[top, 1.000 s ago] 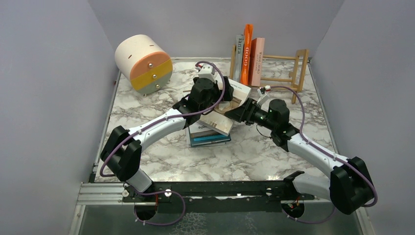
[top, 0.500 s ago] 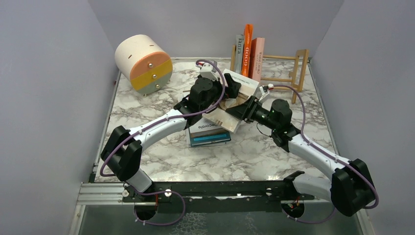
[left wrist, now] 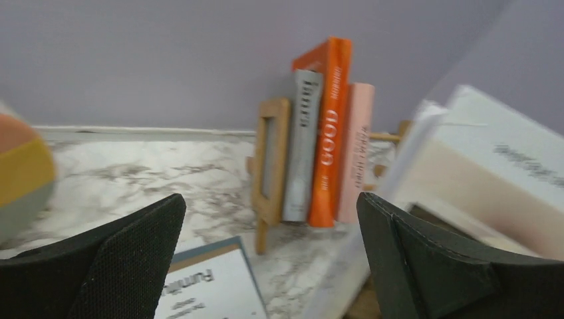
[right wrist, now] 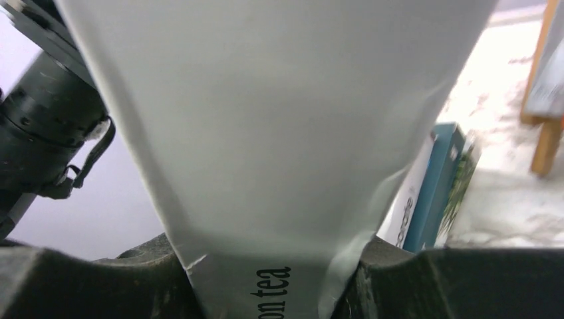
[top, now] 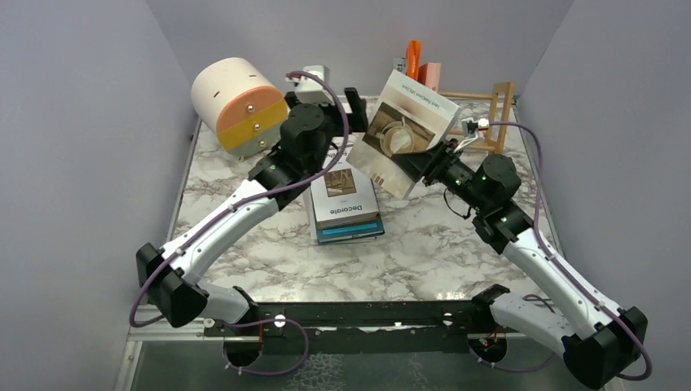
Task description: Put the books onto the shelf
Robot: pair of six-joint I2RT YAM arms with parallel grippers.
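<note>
Marble-patterned table [top: 424, 252] carries everything. At its far left lies a round drawer drum [top: 239, 106], cream with orange and yellow fronts. At the far right stands the shelf [top: 499, 114], light wood, with thin dowel rails between two upright end frames. Against its left frame three books stand upright: a grey book [left wrist: 302, 146], a taller orange book [left wrist: 328, 133] with GOOD down the spine, and a pink book [left wrist: 356, 153].

Mid-table lies a flat stack of books [top: 346, 204], the top cover white with "Decorate" printed on it and a teal edge below. Up and to the right of it, a white book [top: 405, 134] hangs tilted in the air, short of the shelf; its cover shows a pale cup or bowl on beige.

The right gripper [top: 436, 163] pinches that book's lower edge between both fingers. The left gripper [left wrist: 273, 266] is spread wide, holding nothing, just left of the raised book.
</note>
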